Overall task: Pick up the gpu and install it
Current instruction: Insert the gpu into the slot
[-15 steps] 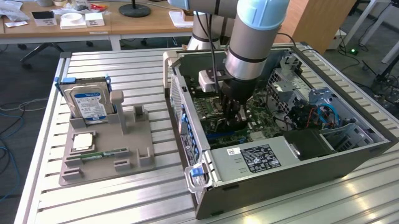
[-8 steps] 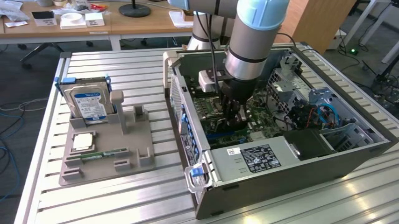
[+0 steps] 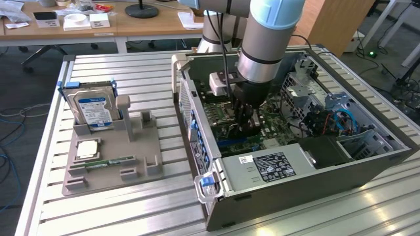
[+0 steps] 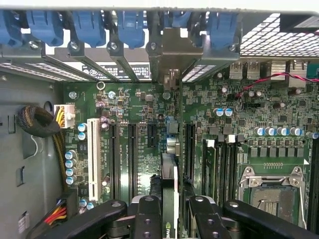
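A thin green circuit-board gpu [image 4: 168,199] is pinched edge-on between the black gripper [image 4: 169,211] fingers. It is held above the green motherboard [image 4: 134,149] inside the open grey computer case [image 3: 295,189], right of the grey parts tray [image 3: 108,169].

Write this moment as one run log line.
pincer: shut on gpu | gpu: edge-on, over motherboard slots | place: inside computer case | hard drive: on holder

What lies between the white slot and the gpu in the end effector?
In the wrist view, two long black slots and a shorter black slot lie between the white slot and the gpu.
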Action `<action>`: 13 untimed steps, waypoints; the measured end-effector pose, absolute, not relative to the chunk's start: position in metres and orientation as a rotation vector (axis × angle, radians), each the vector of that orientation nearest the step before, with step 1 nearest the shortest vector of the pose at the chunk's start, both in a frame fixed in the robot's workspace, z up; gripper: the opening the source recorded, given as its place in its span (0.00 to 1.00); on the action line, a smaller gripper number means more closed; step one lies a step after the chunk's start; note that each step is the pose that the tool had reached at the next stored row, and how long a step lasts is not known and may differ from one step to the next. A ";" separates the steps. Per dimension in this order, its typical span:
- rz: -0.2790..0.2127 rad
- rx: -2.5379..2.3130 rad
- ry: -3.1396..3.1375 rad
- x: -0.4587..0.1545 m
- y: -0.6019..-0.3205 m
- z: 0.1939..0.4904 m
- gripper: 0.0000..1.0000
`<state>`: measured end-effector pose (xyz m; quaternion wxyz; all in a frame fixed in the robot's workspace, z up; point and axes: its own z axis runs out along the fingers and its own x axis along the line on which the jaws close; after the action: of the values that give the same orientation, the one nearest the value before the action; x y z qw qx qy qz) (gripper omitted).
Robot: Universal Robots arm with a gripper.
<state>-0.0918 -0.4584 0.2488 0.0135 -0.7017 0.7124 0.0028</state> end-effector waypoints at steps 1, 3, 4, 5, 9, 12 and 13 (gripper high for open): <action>0.009 -2.186 2.219 -0.092 -0.458 0.249 0.26; 0.009 -2.186 2.219 -0.092 -0.459 0.249 0.26; 0.009 -2.186 2.219 -0.092 -0.460 0.249 0.26; 0.009 -2.186 2.219 -0.092 -0.460 0.249 0.26; 0.009 -2.186 2.219 -0.092 -0.460 0.248 0.26; 0.009 -2.186 2.219 -0.092 -0.460 0.245 0.26; 0.009 -2.186 2.219 -0.092 -0.460 0.245 0.26</action>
<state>-0.0918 -0.4601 0.2449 0.0134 -0.7017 0.7124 0.0028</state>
